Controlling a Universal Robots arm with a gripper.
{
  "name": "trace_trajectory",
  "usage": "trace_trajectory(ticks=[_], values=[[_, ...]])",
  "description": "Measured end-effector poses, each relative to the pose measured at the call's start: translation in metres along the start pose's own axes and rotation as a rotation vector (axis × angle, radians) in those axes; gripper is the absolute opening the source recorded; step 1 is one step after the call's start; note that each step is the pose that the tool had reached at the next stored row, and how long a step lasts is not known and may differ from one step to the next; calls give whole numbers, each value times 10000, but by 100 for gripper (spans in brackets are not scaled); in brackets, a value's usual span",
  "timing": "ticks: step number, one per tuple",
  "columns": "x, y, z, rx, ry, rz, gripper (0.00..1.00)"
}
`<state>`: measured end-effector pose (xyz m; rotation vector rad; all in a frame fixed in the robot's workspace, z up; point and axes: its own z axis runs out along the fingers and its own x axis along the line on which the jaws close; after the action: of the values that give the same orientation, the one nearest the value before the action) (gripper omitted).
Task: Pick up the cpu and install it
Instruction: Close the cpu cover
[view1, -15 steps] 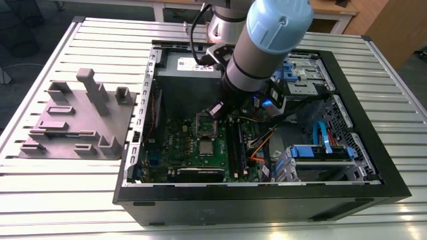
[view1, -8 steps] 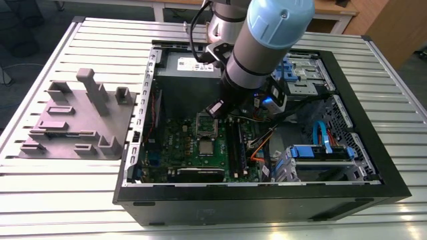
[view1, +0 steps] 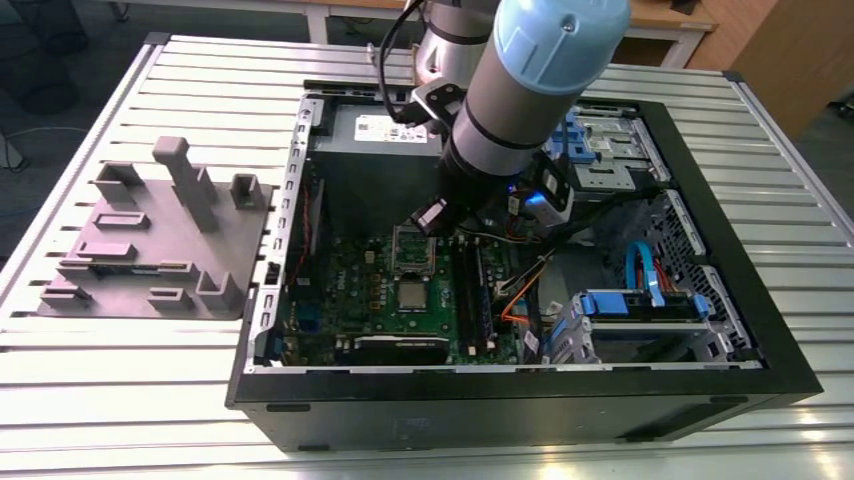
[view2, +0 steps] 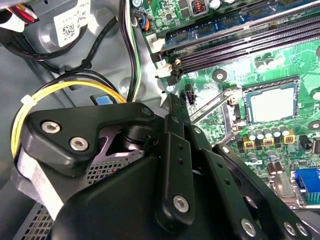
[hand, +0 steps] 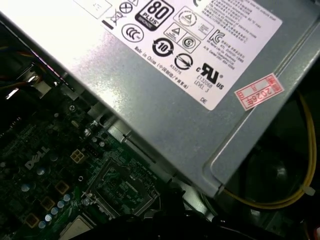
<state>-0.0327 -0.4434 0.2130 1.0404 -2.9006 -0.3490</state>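
Gripper (view1: 431, 217): its black linkage sits closest to the lens in the second wrist view. In the exterior view it hangs low inside the case (view1: 534, 400), just beyond the socket's (view2: 270, 81) raised frame and apart from the chip.
Grip state: closed; nothing is visibly carried.
Cpu (view2: 272, 104): lies flat and square inside the socket, silvery top up, so it looks to be already placed.
Retention frame (view2: 212, 107): swung up off the socket and not clamped down, which leaves the chip uncovered.
Memory slots (view2: 240, 42): long dark rows running just beside the socket, unoccupied in the second wrist view.
Power supply (hand: 165, 75): grey labelled box past the socket's hinged side, likely the reason the arm drops in steeply.
Yellow wires (view2: 60, 90): looped behind the gripper, well away from the socket.
Holder block (view1: 154, 235): on the counter (view1: 134, 400) outside the case, well apart from the socket.
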Motion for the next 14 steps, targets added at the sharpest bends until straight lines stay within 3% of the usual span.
trace_trajectory(ticks=[3, 7, 14], values=[[2, -1, -3, 5, 3, -3, 11], [4, 0, -3, 65, 55, -1, 11], [15, 12, -15, 67, 68, -48, 11]])
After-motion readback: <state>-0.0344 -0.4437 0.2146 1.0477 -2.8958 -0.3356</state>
